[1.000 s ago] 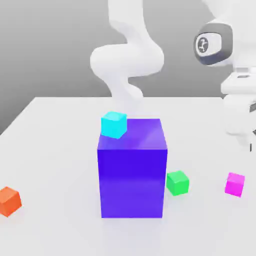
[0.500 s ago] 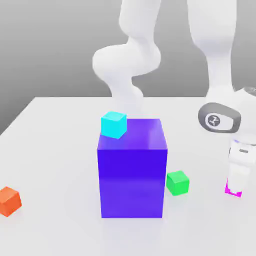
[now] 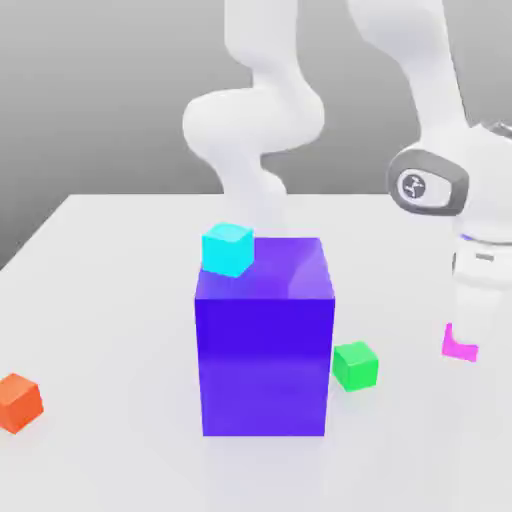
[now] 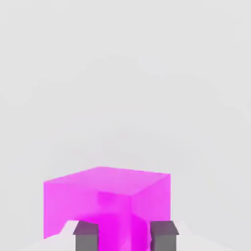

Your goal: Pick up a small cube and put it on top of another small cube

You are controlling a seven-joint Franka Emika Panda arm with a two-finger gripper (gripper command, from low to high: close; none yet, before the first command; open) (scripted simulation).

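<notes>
- In the hand view we see the two dark fingers closed on the small cube, one pad on each opposite face, with the magenta body filling the space between them.
- The gripper therefore holds the small cube; the hold reads as firm, with the cube sitting askew between the pads.
- In the exterior view we locate the gripper at the exterior view's right, below the grey-capped wrist joint, with the small cube partly hidden behind the white hand.
- Compared with half a second ago, we note that the small cube has risen: it then sat low at the table surface, and it now hangs clear above the white table.
- The wrist joint has likewise moved upward and slightly toward the exterior view's left since that frame.
- One second ago the small cube lay free on the table, apart from the hand.
- The green cube rests on the table just beside the big blue-purple block, unchanged in position.
- The cyan cube stands at the block's upper left corner, unchanged.
- The orange cube stays at the exterior view's far left, well apart from the rest.
</notes>
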